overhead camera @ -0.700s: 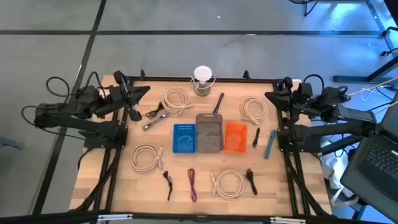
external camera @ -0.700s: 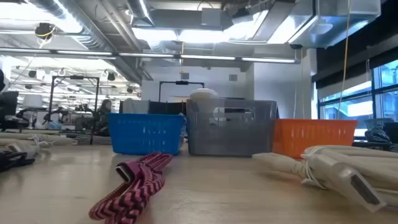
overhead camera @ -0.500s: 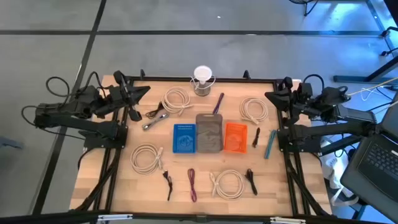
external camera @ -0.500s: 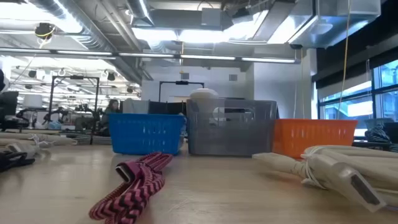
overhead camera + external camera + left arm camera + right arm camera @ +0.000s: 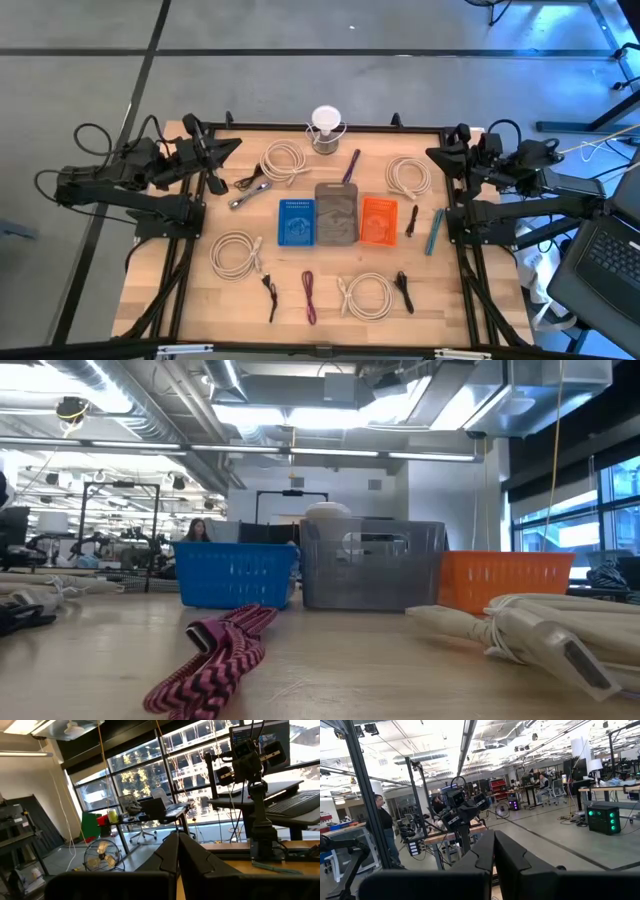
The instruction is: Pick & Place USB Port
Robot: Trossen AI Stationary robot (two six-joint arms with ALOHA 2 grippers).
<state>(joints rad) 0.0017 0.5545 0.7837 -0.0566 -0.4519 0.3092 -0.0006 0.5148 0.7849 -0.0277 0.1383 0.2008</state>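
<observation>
The teal USB port (image 5: pixel 434 231) lies lengthwise near-to-far right of the orange basket (image 5: pixel 378 220), both arms folded back at the table's sides, left gripper (image 5: pixel 178 851) and right gripper (image 5: pixel 494 851) fingers pressed together.

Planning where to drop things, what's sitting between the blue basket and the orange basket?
In the high view, a grey basket sits between the blue basket and the orange basket; the low view shows the same row.

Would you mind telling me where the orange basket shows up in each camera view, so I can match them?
High view: the orange basket sits right of centre, the rightmost of three baskets.
Low view: orange basket, right of middle.
Left wrist view: not in it.
Right wrist view: not in it.
Shared landmark: the grey basket beside it.
</observation>
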